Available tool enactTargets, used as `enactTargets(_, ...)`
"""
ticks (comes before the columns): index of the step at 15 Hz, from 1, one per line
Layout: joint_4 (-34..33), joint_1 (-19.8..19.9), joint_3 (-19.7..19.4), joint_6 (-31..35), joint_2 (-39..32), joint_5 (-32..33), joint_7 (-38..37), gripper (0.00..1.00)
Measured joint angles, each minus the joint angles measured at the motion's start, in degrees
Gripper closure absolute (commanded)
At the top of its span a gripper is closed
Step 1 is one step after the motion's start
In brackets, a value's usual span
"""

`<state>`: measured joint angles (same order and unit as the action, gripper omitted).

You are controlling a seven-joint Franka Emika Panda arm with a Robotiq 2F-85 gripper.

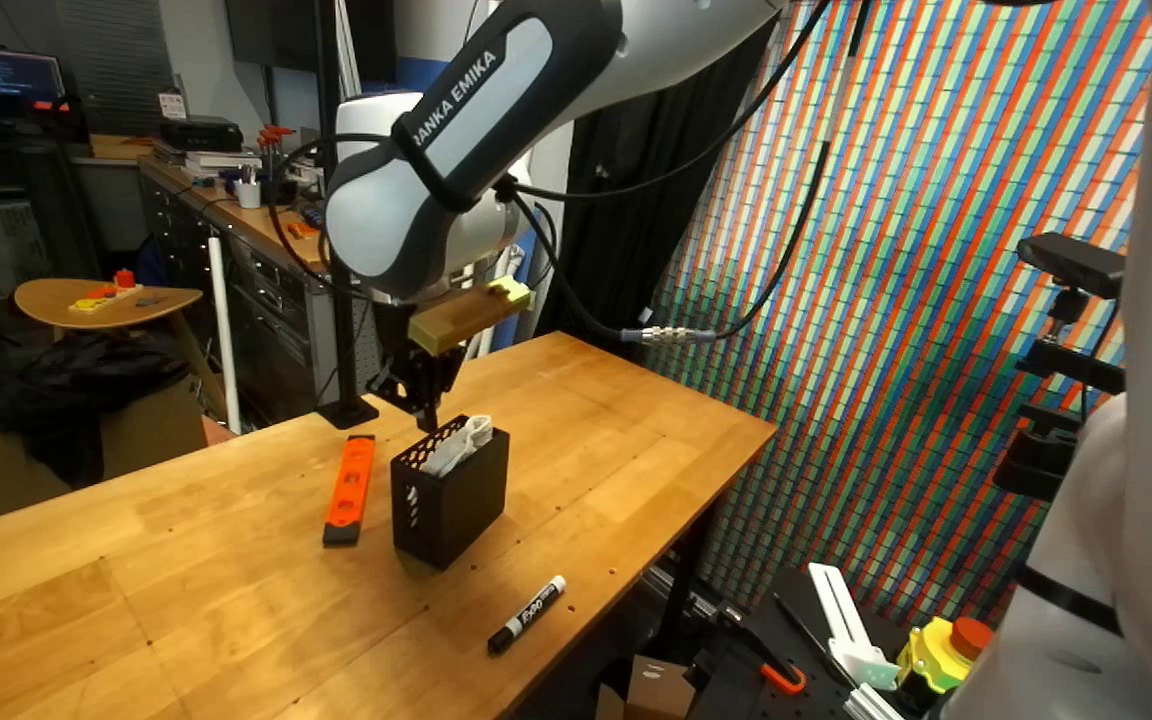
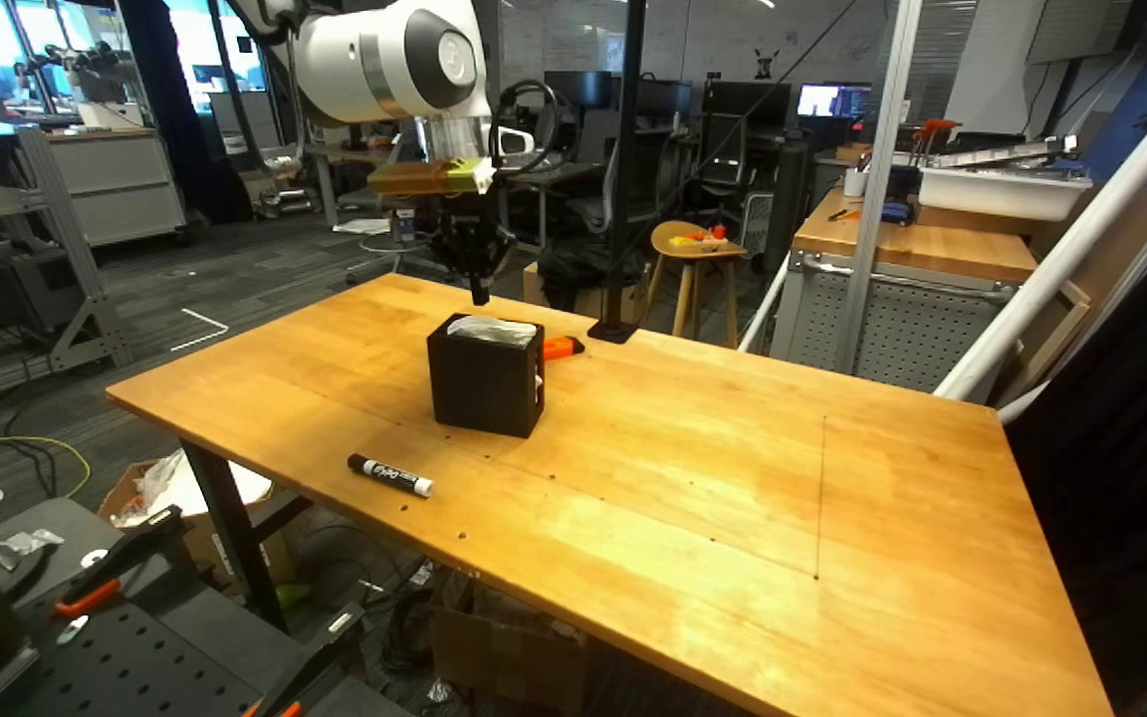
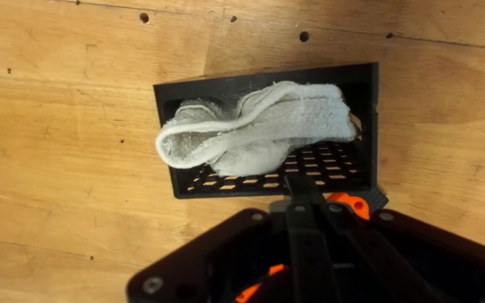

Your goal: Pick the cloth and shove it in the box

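The whitish cloth (image 3: 263, 122) lies folded and bunched in the open top of the black box (image 3: 372, 160). A folded loop of it reaches over the box's end rim in the wrist view. Both exterior views show the cloth (image 1: 460, 444) (image 2: 492, 330) at the top of the upright box (image 1: 466, 508) (image 2: 480, 383), part of it standing above the rim in an exterior view. My gripper (image 3: 303, 185) is shut with nothing seen between its fingers. In both exterior views the gripper (image 1: 426, 422) (image 2: 480, 297) hangs above the box's perforated side, apart from the cloth.
An orange level (image 1: 350, 488) with black ends lies beside the box, partly hidden behind it in an exterior view (image 2: 564, 348). A black and white marker (image 1: 528, 613) (image 2: 390, 475) lies near the table edge. A black post with a flat base (image 2: 613, 331) stands at the table's far edge.
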<state>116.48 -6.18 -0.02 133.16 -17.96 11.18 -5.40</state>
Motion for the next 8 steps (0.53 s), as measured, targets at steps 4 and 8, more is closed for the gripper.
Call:
enactTargets(4, 2.61, 0.59, -0.65, -0.01, 3.52, 1.67, -0.01, 1.0)
enactTargets(8, 4.19, 1.36, -0.74, 0.02, 4.12, 2.33, 0.0, 1.0)
